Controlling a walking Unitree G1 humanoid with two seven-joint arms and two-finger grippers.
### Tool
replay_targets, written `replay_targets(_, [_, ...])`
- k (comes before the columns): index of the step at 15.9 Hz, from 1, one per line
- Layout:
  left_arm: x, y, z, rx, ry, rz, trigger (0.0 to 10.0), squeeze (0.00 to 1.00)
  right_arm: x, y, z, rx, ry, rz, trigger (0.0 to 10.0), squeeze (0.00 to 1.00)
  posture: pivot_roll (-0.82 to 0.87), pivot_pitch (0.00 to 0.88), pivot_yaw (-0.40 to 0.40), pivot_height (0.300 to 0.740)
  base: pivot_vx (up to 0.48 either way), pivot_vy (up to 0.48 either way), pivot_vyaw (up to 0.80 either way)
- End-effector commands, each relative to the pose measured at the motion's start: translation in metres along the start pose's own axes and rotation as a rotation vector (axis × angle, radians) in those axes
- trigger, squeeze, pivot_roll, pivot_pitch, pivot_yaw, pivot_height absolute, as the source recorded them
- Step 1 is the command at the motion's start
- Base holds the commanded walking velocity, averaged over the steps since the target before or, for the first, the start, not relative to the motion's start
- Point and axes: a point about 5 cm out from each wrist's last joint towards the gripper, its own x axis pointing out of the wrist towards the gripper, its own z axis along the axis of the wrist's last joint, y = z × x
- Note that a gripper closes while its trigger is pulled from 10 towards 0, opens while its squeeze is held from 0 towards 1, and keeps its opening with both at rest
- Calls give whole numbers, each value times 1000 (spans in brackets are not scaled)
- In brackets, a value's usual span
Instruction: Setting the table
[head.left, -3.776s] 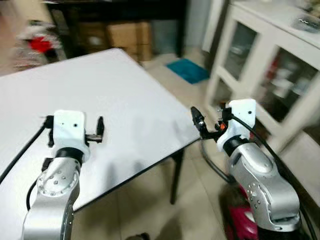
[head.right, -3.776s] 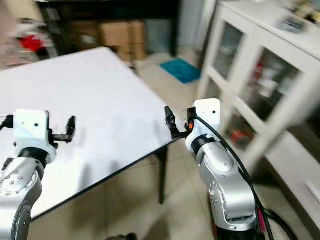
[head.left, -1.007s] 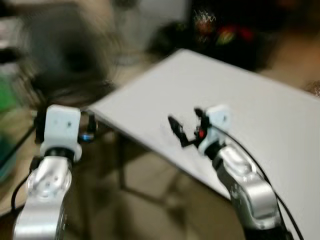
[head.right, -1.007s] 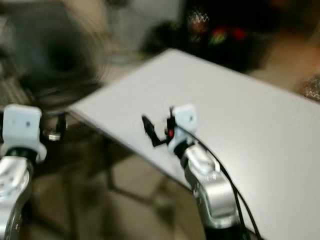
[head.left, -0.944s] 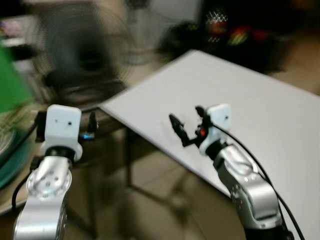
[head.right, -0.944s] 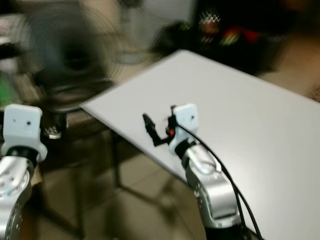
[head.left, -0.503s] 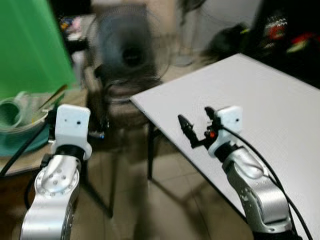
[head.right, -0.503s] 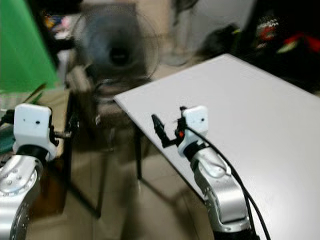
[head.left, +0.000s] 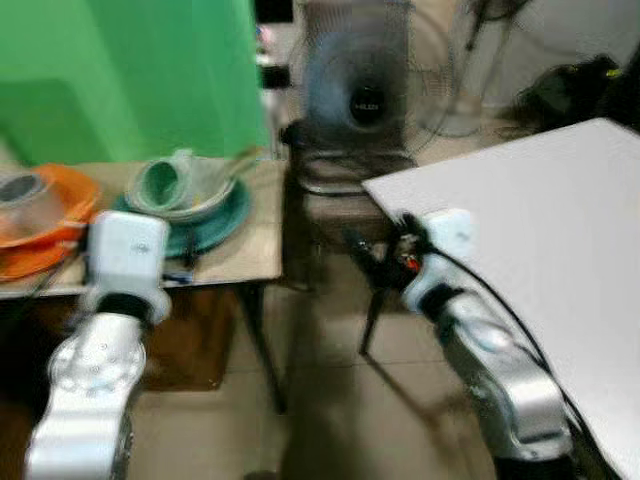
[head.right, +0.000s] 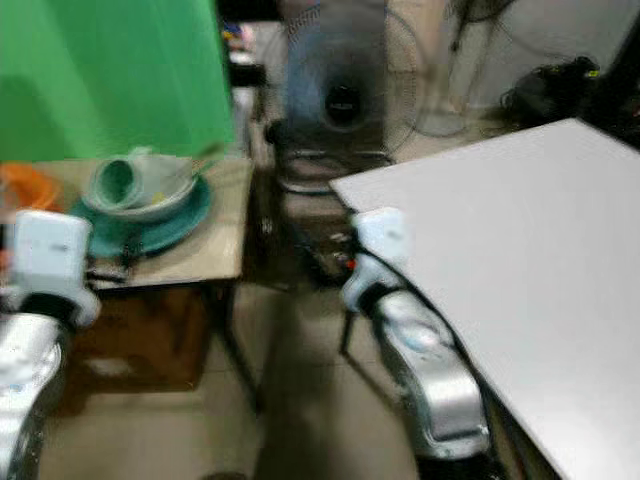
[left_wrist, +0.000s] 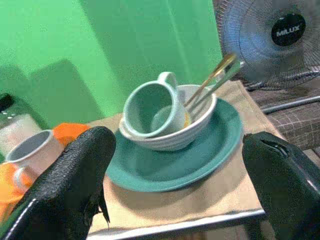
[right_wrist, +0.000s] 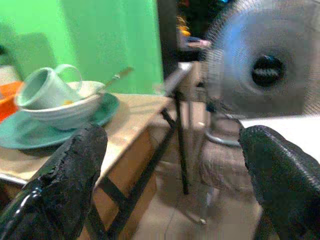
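Observation:
On a low wooden side table (head.left: 235, 258) to my left, a teal plate (left_wrist: 200, 160) holds a pale ribbed bowl (left_wrist: 182, 137). A teal mug (left_wrist: 150, 110) lies tipped inside the bowl, and cutlery (left_wrist: 215, 75) leans out of it. Beside them, a grey mug (left_wrist: 30, 150) stands on an orange plate (head.left: 40, 225). My left gripper (left_wrist: 175, 190) hovers open just before the side table's near edge, short of the teal plate. To the right of that table, my right gripper (right_wrist: 170, 185) is open over the floor. The white dining table (head.left: 560, 230) stretches to my right.
A standing fan (head.left: 365, 90) and a dark chair (head.left: 340, 185) fill the gap between the two tables. A green screen (head.left: 130, 70) rises behind the side table. Tiled floor (head.left: 330, 420) lies open in front of me.
The camera has swung left: the white table slid to the right and the side table with dishes came into view. Both arms stay held out, fingers still open.

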Motion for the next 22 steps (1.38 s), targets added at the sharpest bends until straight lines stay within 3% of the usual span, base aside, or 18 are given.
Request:
replay_targets(1, [1, 4, 3, 20, -8, 10, 10000, 0, 2, 3, 6, 10, -25, -6, 10000, 0, 5, 17, 20, 740, 0, 0, 0])
replay_targets(4, [4, 0, 5, -11, -17, -17, 10000, 0, 6, -2, 15, 9, -123, -43, 10000, 0, -6, 1, 27, 740, 0, 0, 0])
replay_targets(6, [8, -5, 3, 11, -11, -34, 10000, 0, 6, -12, 6, -9, -17, -125, 10000, 0, -14, 0, 30, 740, 0, 0, 0])
replay_targets(7, [12, -8, 3, -16, -27, -58, 10000, 0, 3, -14, 6, 37, -35, -120, 10000, 0, -25, 0, 36, 740, 0, 0, 0])
replay_targets(8, [14, -9, 3, -37, -28, -65, 10000, 0, 1, -17, 5, 27, -34, -148, 10000, 0, -30, 0, 38, 740, 0, 0, 0])
replay_targets(10, [15, -17, -6, -87, -14, -93, 10000, 0, -6, -27, 5, -16, -34, -206, 10000, 0, -54, 0, 49, 740, 0, 0, 0])
replay_targets(12, [9, -28, -15, -91, 1, -127, 10000, 0, -13, -31, 4, -91, -21, -183, 10000, 0, -63, 0, 53, 740, 0, 0, 0])
replay_targets(14, [3, -29, -18, -89, 9, -122, 10000, 0, -12, -28, 2, -103, -11, -132, 10000, 0, -59, 0, 46, 740, 0, 0, 0])
replay_targets(18, [0, -21, -16, -67, -7, -97, 10000, 0, -3, -11, 2, -92, -11, -57, 10000, 0, -34, 0, 22, 740, 0, 0, 800])
replay_targets(22, [-1, -17, -14, -52, -16, -94, 10000, 0, 0, -18, 1, -48, -3, -139, 10000, 0, -30, 0, 18, 740, 0, 0, 400])
